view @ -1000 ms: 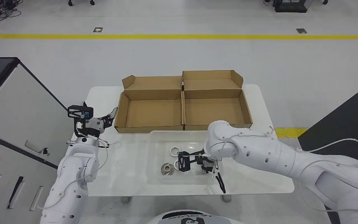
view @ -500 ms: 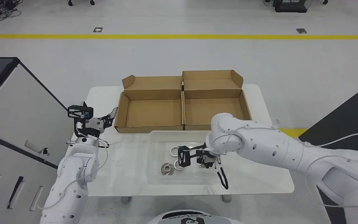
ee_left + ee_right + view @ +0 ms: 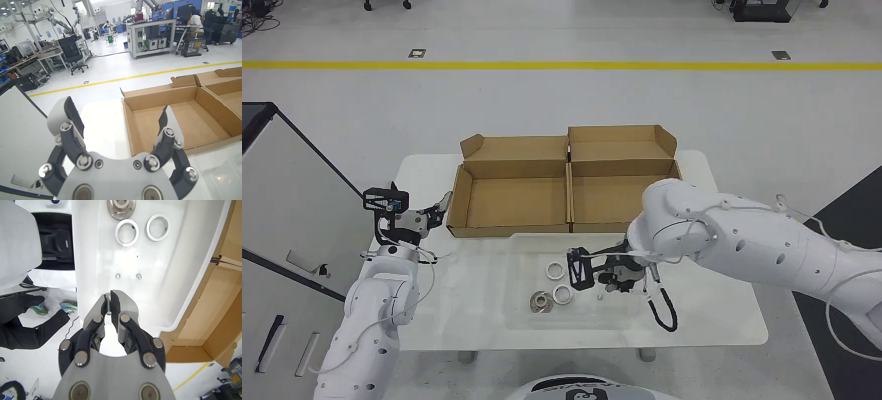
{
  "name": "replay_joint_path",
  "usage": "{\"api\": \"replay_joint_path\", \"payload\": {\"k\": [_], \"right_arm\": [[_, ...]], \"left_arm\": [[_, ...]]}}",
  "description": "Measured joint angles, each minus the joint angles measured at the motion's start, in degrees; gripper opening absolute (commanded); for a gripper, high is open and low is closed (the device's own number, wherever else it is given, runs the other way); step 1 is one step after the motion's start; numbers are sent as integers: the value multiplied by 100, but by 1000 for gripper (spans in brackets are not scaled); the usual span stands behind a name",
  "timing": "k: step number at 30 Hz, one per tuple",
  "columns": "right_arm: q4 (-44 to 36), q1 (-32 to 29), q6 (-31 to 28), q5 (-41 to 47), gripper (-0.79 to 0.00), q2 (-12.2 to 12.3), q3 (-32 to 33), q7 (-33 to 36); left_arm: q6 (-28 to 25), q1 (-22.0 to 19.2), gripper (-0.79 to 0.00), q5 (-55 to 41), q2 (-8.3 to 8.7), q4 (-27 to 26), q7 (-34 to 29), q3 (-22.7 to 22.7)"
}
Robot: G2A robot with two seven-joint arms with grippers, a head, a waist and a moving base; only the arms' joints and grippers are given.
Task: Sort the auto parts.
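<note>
**Right claw (image 3: pixel 109 294) pinches a bolt (image 3: pixel 108 304) over the parts tray (image 3: pixel 189 306)**

From above the table (image 3: pixel 477 290), I see the right arm bent in over the white tray, which lies across the middle of the table, just in front of two open cardboard boxes. Its claw is closed down narrow on a threaded bolt. The bolt lies lengthwise between the ribbed pads (image 3: pixel 115 306), with its head up at the fingertips and the end of its shank showing at the back of the pads. Seen from above, the claw hangs over the tray, toward its right end, well to the right of the rings.

More parts lie loose on the tray floor. Two metal rings (image 3: pixel 127 232) sit side by side but apart, and a flange (image 3: pixel 121 207) with bolt holes lies just past them. Two small bolts (image 3: pixel 118 276) stand near each other between the rings and the claw.

The left box (image 3: pixel 510 195) and the right box (image 3: pixel 627 190) stand touching along one wall, with their lids folded back.

The left claw (image 3: pixel 117 108) is at the table's left edge, just beside the left box. Its jaws are spread wide with nothing between them.
</note>
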Motion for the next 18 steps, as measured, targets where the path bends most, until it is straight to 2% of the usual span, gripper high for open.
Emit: {"api": "replay_joint_path", "payload": {"k": [2, 12, 15, 18], "right_arm": [[-27, 31, -61, 95, -785, 60, 0, -61], [4, 16, -30, 86, -785, 62, 23, -89], [273, -29, 140, 252, -785, 145, 295, -560], [634, -143, -24, 750, -785, 372, 726, -1095]], "left_arm": [[0, 0, 0, 0, 0, 0, 0, 0], [0, 0, 0, 0, 0, 0, 0, 0], [0, 0, 0, 0, 0, 0, 0, 0], [0, 0, 0, 0, 0, 0, 0, 0]]}}
